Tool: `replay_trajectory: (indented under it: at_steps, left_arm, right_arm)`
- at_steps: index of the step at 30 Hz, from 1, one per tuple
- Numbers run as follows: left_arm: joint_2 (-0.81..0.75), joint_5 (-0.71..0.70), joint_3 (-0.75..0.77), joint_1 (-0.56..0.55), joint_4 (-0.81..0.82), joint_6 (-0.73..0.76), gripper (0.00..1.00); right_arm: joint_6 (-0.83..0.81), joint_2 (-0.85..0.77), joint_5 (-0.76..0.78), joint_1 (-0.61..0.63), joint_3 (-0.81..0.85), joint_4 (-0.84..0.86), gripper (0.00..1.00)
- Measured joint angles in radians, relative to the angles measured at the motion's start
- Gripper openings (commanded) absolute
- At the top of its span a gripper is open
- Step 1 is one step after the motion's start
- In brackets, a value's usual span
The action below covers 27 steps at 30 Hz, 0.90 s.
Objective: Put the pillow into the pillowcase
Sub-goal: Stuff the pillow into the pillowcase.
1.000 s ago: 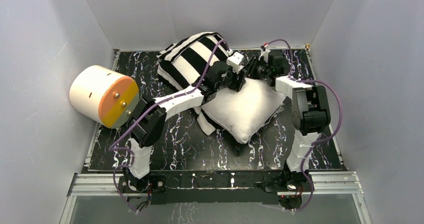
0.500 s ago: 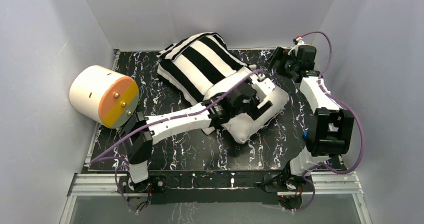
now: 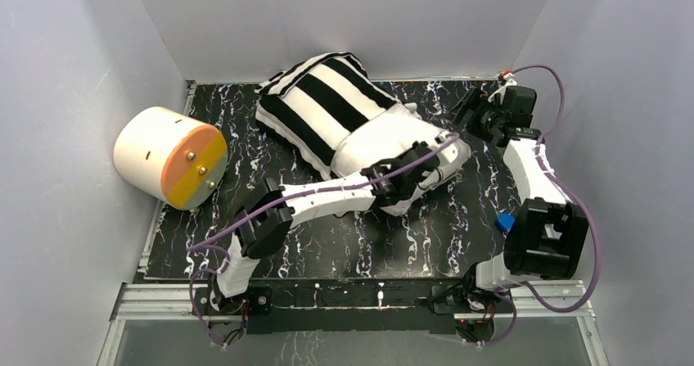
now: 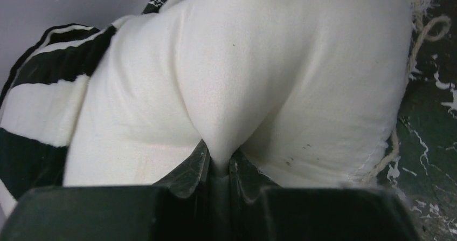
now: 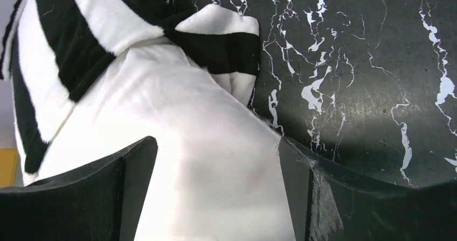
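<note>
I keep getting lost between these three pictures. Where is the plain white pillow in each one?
Top external: the pillow sits just right of centre, angled.
Left wrist: the pillow fills most of the picture.
Right wrist: the pillow takes the lower left and centre.
Shared landmark: the striped pillowcase, covering one end of the pillow in every view.

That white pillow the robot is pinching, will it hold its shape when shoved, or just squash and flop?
Probably squashes: where the left hand pinches the pillow, the fabric gathers into a deep fold. It likely flops rather than slides stiffly, since its free end drapes on the table. It seems unlikely to roll, lying flat and partly inside the pillowcase.
</note>
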Motion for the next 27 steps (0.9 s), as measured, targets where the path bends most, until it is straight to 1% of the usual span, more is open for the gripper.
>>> replay_trajectory:
  at_steps: [3,7,10,12,15,17,20,24,26,27]
  left_arm:
    - [-0.032,-0.005,0.079,0.030,-0.066,-0.023,0.00]
    - [-0.077,0.005,0.198,0.107,-0.140,-0.067,0.00]
    - [-0.093,0.011,0.303,0.169,-0.208,-0.097,0.00]
    - [-0.099,0.011,0.350,0.195,-0.240,-0.107,0.00]
    - [-0.109,0.014,0.392,0.216,-0.274,-0.117,0.00]
    - [-0.109,0.018,0.412,0.218,-0.297,-0.123,0.00]
    - [-0.104,0.027,0.458,0.219,-0.354,-0.124,0.00]
    - [-0.073,0.024,0.548,0.224,-0.398,-0.117,0.00]
    - [-0.057,0.012,0.575,0.230,-0.405,-0.100,0.00]
    - [-0.050,0.003,0.582,0.233,-0.406,-0.087,0.00]
  right_arm:
    - [0.028,-0.064,0.001,-0.004,-0.037,0.008,0.87]
    - [0.082,-0.140,0.006,-0.017,-0.093,0.037,0.82]
    - [0.123,-0.184,0.012,-0.022,-0.133,0.092,0.78]
    - [0.143,-0.198,0.013,-0.023,-0.154,0.125,0.71]
    - [0.189,-0.201,-0.014,-0.027,-0.206,0.204,0.64]
    - [0.242,-0.201,-0.053,-0.023,-0.265,0.295,0.62]
    - [0.337,-0.180,-0.087,-0.004,-0.361,0.441,0.62]
    - [0.461,-0.091,-0.104,0.053,-0.437,0.638,0.61]
    - [0.532,-0.047,-0.103,0.076,-0.475,0.756,0.65]
    - [0.564,-0.034,-0.104,0.082,-0.499,0.811,0.70]
